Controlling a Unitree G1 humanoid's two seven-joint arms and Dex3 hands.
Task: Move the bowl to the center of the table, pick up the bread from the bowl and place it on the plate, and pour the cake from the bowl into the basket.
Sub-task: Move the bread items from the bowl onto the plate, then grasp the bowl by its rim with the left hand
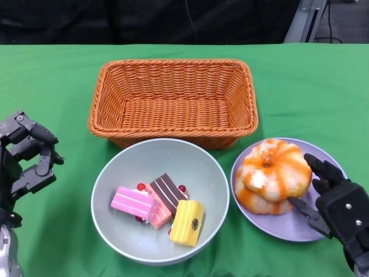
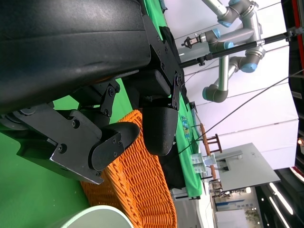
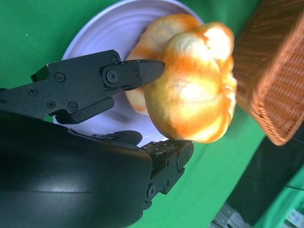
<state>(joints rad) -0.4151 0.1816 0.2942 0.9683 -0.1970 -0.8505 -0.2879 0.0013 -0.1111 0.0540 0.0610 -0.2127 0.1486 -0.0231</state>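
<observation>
Bread step is ending: the bread (image 1: 270, 175) is lying on the purple plate (image 1: 300, 228), right of the bowl (image 1: 159, 199) and near the basket's right corner. The right hand (image 1: 334, 202) is sitting at the plate's right side. In the right wrist view its fingers (image 3: 137, 73) are spread on either side of the bread, one tip touching or just beside the crust; whether they are pinching it or letting go, I cannot tell for certain. I judge it a loose hold at most.

The grey bowl is sitting at table centre, just near of the wicker basket (image 1: 173, 98), holding the cake pieces: pink slice (image 1: 134, 203), brown striped slice (image 1: 167, 191), yellow piece (image 1: 187, 221).

Bread orientation: roundish, ridged bun, slightly longer left-to-right, top facing up and tilted toward the left.

The left hand (image 1: 26, 156) is hovering at the left edge, well apart from the bowl, fingers curled partway and holding nothing.

Next move, as judged: right hand clears the plate, then a hand takes the bowl rim, lifts and tips it over the basket.
</observation>
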